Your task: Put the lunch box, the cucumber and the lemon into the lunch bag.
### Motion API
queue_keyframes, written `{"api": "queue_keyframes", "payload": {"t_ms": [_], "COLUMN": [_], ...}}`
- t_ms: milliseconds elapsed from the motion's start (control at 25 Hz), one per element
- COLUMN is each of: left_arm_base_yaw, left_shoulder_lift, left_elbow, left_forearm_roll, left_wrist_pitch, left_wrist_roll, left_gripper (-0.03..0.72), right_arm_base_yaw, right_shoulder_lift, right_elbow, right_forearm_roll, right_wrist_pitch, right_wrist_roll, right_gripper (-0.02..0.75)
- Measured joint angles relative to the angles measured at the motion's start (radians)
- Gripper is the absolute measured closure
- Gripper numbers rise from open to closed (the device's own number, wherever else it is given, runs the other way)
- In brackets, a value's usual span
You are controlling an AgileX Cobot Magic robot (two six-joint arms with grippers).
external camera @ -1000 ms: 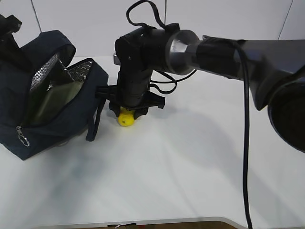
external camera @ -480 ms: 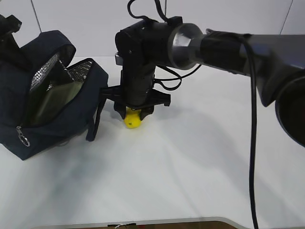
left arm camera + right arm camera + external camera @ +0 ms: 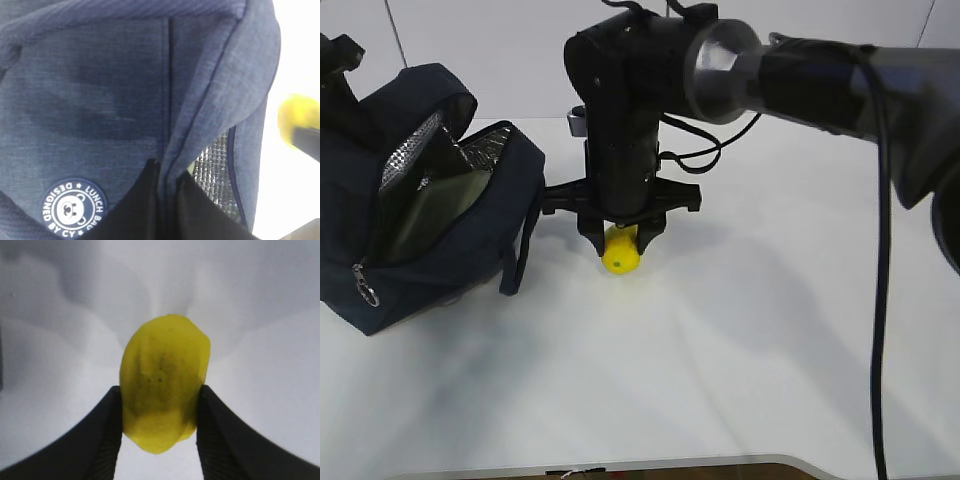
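My right gripper (image 3: pixel 620 240) is shut on the yellow lemon (image 3: pixel 620 252) and holds it just above the white table, right of the lunch bag (image 3: pixel 420 225). In the right wrist view the lemon (image 3: pixel 162 380) sits between both black fingers (image 3: pixel 102 435). The navy lunch bag lies open on the left, silver foil lining (image 3: pixel 415 150) showing, with the pale green lid of the lunch box (image 3: pixel 440 205) inside. My left gripper (image 3: pixel 167 172) is shut on a fold of the bag's fabric (image 3: pixel 200 125) at the opening. The cucumber is out of view.
The bag's zipper ring pull (image 3: pixel 365 290) hangs at its lower left corner. A loop handle (image 3: pixel 520 250) droops beside the lemon. The white table (image 3: pixel 720 380) stretches to the front and right. The lemon shows blurred in the left wrist view (image 3: pixel 297 117).
My right gripper has lifted the lemon and carried it a little to the right and toward the front. The bag and the left gripper have not moved.
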Motion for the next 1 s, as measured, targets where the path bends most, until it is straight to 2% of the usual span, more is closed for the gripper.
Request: {"api": "queue_keyframes", "payload": {"t_ms": [200, 520, 640, 1000], "left_arm_base_yaw": [0.000, 0.000, 0.000, 0.000], "left_shoulder_lift": [0.000, 0.000, 0.000, 0.000], "left_elbow": [0.000, 0.000, 0.000, 0.000], "left_forearm_roll": [0.004, 0.008, 0.008, 0.001], "left_wrist_pitch": [-0.008, -0.010, -0.010, -0.010], "left_wrist_roll": [0.001, 0.001, 0.001, 0.001], "left_gripper": [0.692, 0.692, 0.692, 0.692], "right_arm_base_yaw": [0.000, 0.000, 0.000, 0.000], "right_shoulder_lift": [-0.062, -0.096, -0.098, -0.071], "right_elbow": [-0.007, -0.137, -0.166, -0.168], "right_forearm_roll": [0.018, 0.165, 0.221, 0.492], "right_wrist_pitch": [0.009, -0.009, -0.063, -0.297], "right_wrist_roll": [-0.029, -0.117, -0.139, -0.253], "right_gripper": [0.400, 0.405, 0.405, 0.406]}}
